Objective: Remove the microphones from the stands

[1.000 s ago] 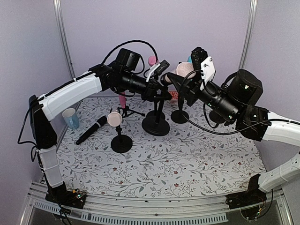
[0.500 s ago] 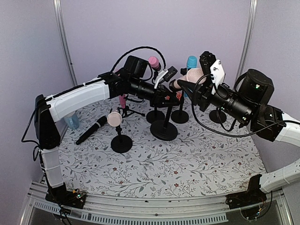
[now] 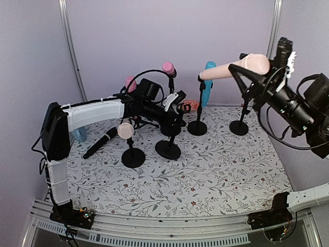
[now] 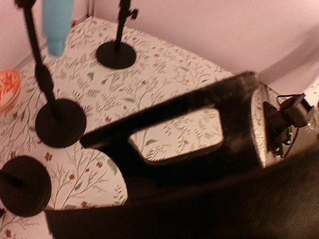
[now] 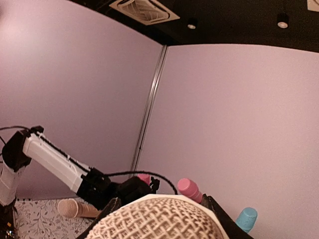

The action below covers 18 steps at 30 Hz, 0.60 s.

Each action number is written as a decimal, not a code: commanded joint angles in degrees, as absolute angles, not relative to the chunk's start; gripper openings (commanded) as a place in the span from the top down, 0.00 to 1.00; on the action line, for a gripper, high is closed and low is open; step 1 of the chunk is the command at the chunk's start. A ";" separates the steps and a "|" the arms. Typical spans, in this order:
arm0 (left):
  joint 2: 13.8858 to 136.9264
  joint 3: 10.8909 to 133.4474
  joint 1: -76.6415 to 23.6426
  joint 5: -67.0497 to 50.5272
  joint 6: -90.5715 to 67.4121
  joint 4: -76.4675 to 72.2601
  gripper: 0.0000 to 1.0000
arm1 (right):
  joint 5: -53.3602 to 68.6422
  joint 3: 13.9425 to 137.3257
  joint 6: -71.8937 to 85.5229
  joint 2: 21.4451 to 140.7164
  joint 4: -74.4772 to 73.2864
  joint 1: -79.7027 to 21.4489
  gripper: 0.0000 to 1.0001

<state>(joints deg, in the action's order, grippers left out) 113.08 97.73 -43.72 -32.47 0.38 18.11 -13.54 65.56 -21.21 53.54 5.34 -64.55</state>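
The right gripper [image 3: 250,74] grips the mic [image 3: 226,69] high above the table [image 3: 216,170], free of the stand [image 3: 168,148], which the left gripper [image 3: 174,114] clamps shut. If that grip is loose, the mic could probably slip and fall onto the neighbouring stands [image 3: 197,127].

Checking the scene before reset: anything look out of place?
A black microphone lies flat on the table, left side, off any stand. The peach microphone is held aloft by the right end effector, as expected.
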 commanded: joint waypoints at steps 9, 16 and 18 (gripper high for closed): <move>115.97 94.89 -42.66 -35.20 3.43 16.28 0.87 | -18.37 67.43 -21.45 51.10 13.93 -64.50 1.00; 116.56 97.73 -43.79 -43.70 6.10 17.54 0.63 | -19.49 66.12 -20.92 52.93 13.63 -64.48 1.00; 116.54 98.72 -44.32 -44.57 8.51 19.14 0.53 | -19.72 65.78 -20.87 53.33 13.54 -64.51 1.00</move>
<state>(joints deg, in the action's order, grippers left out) 117.99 94.94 -43.05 -38.72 4.38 19.33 -18.13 66.30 -21.23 53.39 12.80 -64.49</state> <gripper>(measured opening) 0.396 0.500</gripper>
